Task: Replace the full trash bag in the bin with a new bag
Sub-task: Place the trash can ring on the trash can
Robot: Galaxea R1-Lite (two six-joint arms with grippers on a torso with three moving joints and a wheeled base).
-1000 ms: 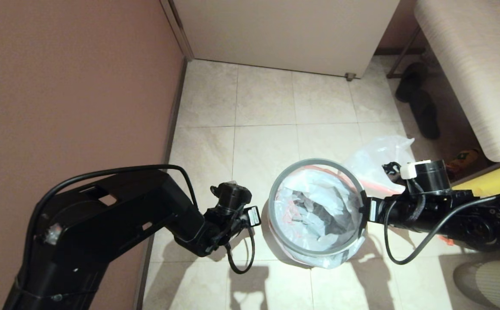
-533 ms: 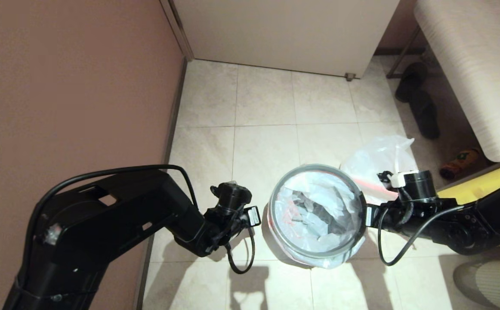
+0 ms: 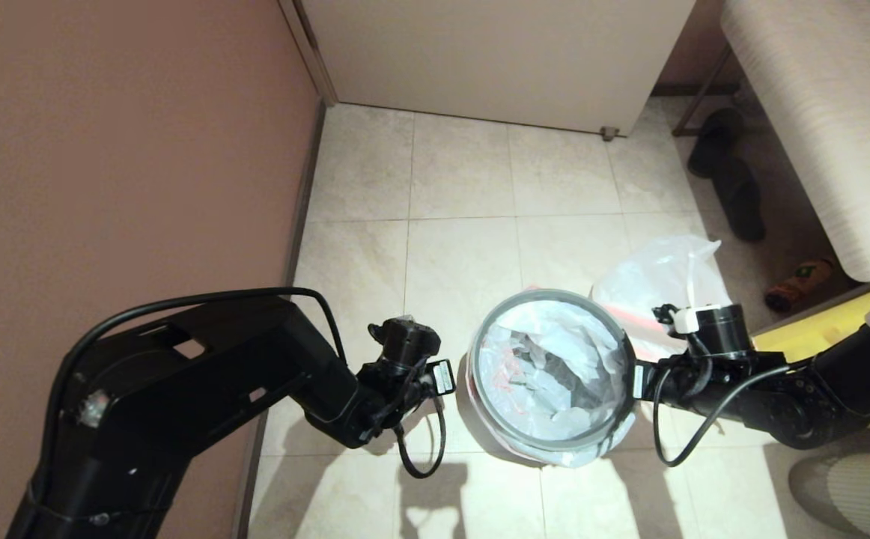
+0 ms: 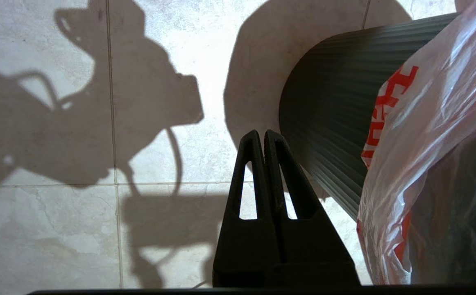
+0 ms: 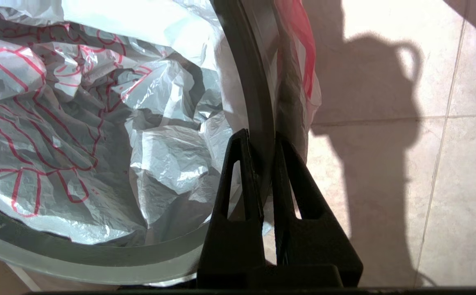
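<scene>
The black bin (image 3: pixel 551 448) stands on the tiled floor, topped by its thin grey hoop (image 3: pixel 478 335). The new bag (image 3: pixel 547 367) lines it, crumpled plain film with red print, its edge hanging over the ribbed wall (image 4: pixel 328 123). My right gripper (image 3: pixel 633 378) is at the hoop's right side, shut on the hoop (image 5: pixel 258 102), one finger inside and one outside. My left gripper (image 4: pixel 261 135) hangs shut and empty just left of the bin, apart from it. The full trash bag (image 3: pixel 659 277) lies on the floor behind the bin's right.
A brown wall (image 3: pixel 105 150) runs close along the left. A white door (image 3: pixel 495 52) closes the back. At the right are a pale bench (image 3: pixel 824 120), black slippers (image 3: pixel 734 187) and a yellow fabric bag (image 3: pixel 839 322).
My right arm has sunk and drawn in towards the bin, and the grey hoop it holds has come down with it. The left arm has stayed put.
</scene>
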